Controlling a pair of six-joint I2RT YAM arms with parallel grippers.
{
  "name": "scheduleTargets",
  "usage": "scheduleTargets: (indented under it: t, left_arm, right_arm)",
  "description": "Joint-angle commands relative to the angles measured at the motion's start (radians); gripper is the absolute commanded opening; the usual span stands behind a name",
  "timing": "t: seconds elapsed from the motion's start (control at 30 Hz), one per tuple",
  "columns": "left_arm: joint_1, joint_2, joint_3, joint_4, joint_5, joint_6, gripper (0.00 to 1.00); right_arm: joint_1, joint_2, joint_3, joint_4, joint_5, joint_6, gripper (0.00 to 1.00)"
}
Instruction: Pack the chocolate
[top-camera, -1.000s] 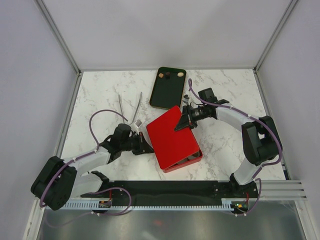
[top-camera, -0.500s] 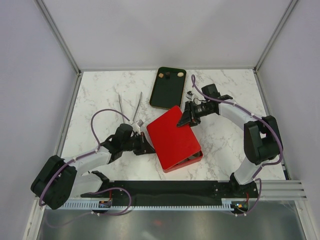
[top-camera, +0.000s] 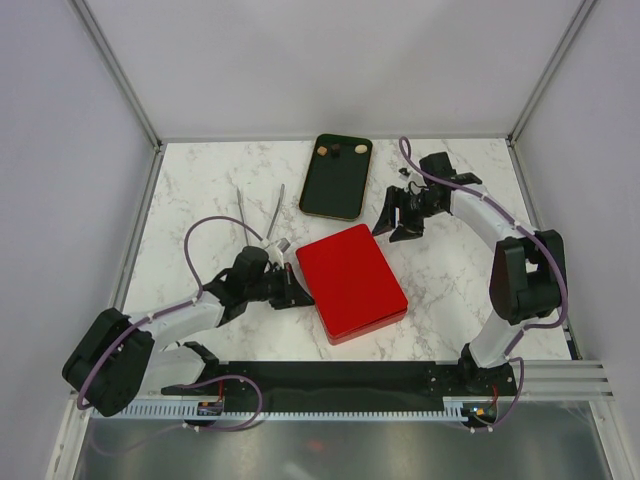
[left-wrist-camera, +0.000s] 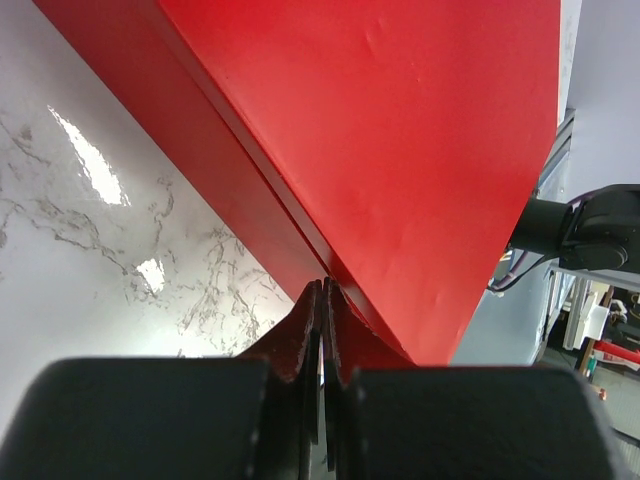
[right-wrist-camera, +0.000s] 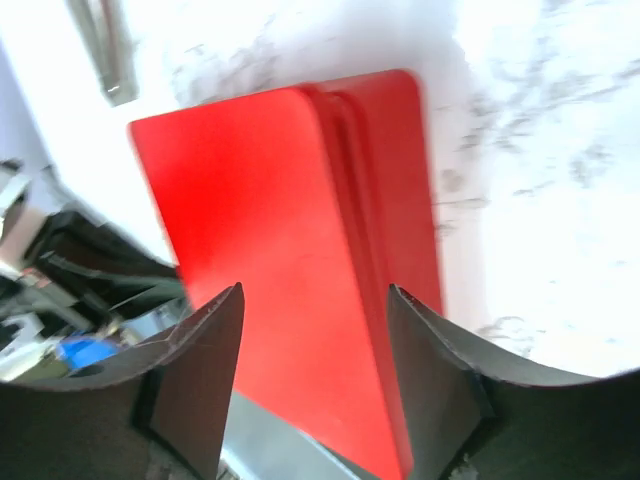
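The red box (top-camera: 352, 283) lies in the middle of the table with its lid flat on it; its inside is hidden. Three tiny chocolates (top-camera: 338, 150), tan and dark, sit at the far end of the black tray (top-camera: 335, 185). My left gripper (top-camera: 293, 290) is shut, its tips (left-wrist-camera: 323, 287) pressed against the box's left edge (left-wrist-camera: 400, 150). My right gripper (top-camera: 392, 218) is open and empty, hanging above and beyond the box's far right corner. In the right wrist view (right-wrist-camera: 315, 300) the box (right-wrist-camera: 290, 230) shows between its spread fingers.
Metal tongs (top-camera: 262, 215) lie left of the tray, their tips near my left gripper; one end shows in the right wrist view (right-wrist-camera: 105, 45). White walls and a metal frame surround the marble table (top-camera: 200, 200).
The red lid, held tilted by my right gripper, has dropped flat onto the box. The right gripper has let go and moved back to the right. The left arm has stayed.
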Motion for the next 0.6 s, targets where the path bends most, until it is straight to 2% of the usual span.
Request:
scheduleTargets:
  t: [0.0, 0.17, 0.33, 0.57]
  left_arm:
    - [-0.008, 0.007, 0.036, 0.04, -0.011, -0.02, 0.03]
    - [-0.008, 0.008, 0.044, 0.026, -0.015, -0.017, 0.03]
    - [-0.008, -0.015, 0.054, -0.043, -0.032, -0.009, 0.03]
    - [-0.008, -0.157, 0.094, -0.25, -0.14, 0.021, 0.13]
  right_arm:
    - [0.002, -0.007, 0.063, -0.056, 0.186, -0.026, 0.68]
    - [0.002, -0.017, 0.06, -0.062, 0.211, -0.046, 0.76]
    - [0.004, -0.018, -0.008, -0.03, 0.176, -0.081, 0.77]
    - [0.004, -0.01, -0.123, 0.055, 0.133, -0.099, 0.67]
